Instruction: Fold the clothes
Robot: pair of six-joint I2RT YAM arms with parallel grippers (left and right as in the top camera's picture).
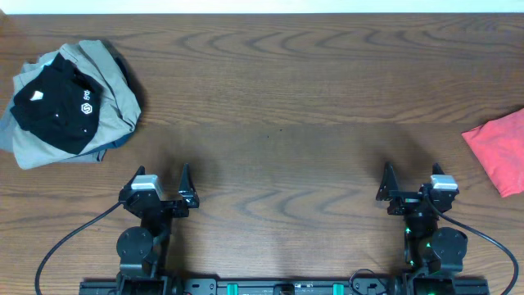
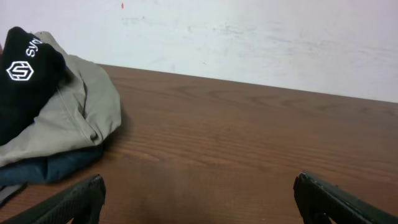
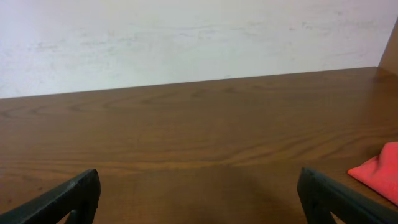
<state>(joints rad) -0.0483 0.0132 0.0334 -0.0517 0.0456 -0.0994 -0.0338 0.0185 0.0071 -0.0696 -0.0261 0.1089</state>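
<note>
Seemingly we have not begun: left pincer (image 1: 160, 183) and right pincer (image 1: 412, 182) are released; next we should reach the clothes (image 1: 70, 102) at ten o'clock.

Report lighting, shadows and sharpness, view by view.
Overhead: even light, no glare, soft shadow beside the clothes pile; red cloth cropped by the right edge. Left wrist: pile sharp, left fingers dark and slightly soft. Right wrist: table grain sharp, right fingers dark, wall bright.
</note>
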